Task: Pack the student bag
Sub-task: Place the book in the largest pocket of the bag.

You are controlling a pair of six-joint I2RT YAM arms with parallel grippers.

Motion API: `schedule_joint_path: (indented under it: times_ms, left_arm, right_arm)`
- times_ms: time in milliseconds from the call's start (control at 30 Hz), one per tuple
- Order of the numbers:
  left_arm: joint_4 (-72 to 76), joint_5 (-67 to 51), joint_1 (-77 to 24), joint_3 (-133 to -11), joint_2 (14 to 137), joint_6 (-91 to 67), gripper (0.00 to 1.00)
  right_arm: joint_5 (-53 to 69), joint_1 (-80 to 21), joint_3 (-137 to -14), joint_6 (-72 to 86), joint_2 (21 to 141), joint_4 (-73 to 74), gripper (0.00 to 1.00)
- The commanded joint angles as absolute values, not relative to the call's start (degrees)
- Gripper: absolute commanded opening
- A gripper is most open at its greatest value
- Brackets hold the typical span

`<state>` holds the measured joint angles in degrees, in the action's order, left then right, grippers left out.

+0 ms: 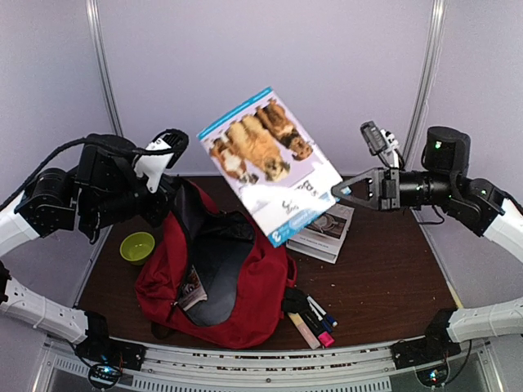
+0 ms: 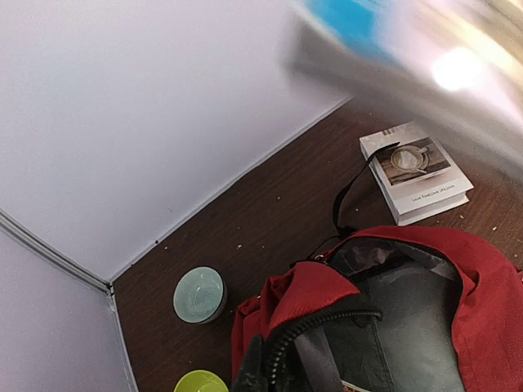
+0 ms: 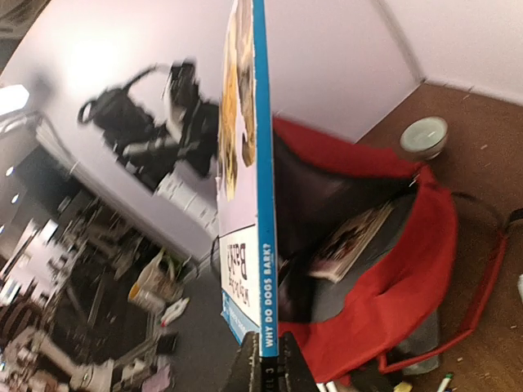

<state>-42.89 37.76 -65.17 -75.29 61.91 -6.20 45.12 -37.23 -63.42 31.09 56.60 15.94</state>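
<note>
The student bag (image 1: 245,294), a big red backpack, lies open mid-table with its grey lining showing. My left gripper (image 1: 176,193) is shut on the bag's upper rim (image 2: 319,290) and holds it up; its fingers (image 2: 260,363) show dark at the bottom of the left wrist view. My right gripper (image 1: 336,190) is shut on the corner of a thin blue-edged book with dogs on its cover (image 1: 265,163), held in the air above the bag's mouth. In the right wrist view the book's spine (image 3: 263,204) rises from the gripper (image 3: 270,371). Another book (image 1: 192,290) lies inside the bag (image 3: 409,278).
A thick book lies right of the bag. Several markers and pens (image 1: 315,320) lie near its front right corner. A green bowl (image 1: 137,247) sits to the bag's left, a teal bowl (image 2: 198,295) beyond it. Walls enclose the table's back and sides.
</note>
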Motion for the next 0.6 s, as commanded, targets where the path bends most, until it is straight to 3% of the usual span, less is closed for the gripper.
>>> schedule_joint_path:
  times_ms: [0,267,433,567]
  left_arm:
    - [-37.64,35.88,-63.81,-79.69,62.66,-2.18,0.0]
    - [-37.53,33.11,-63.01,-81.7,64.58,-0.84,0.0]
    - [-35.47,27.87,-63.06,-80.76,65.64,-0.21,0.0]
    - [-33.42,23.31,-63.02,-80.03,65.38,-0.01,0.0]
  right_arm:
    - [54.24,-43.1,-65.98,24.96,60.23,29.02,0.0]
    - [50.01,-47.79,-59.31,19.47,64.67,41.81,0.0]
    - [49.46,-47.96,-58.15,25.0,72.16,31.72,0.0]
    - [47.75,-49.52,-66.13,27.59,81.19,28.15,0.0]
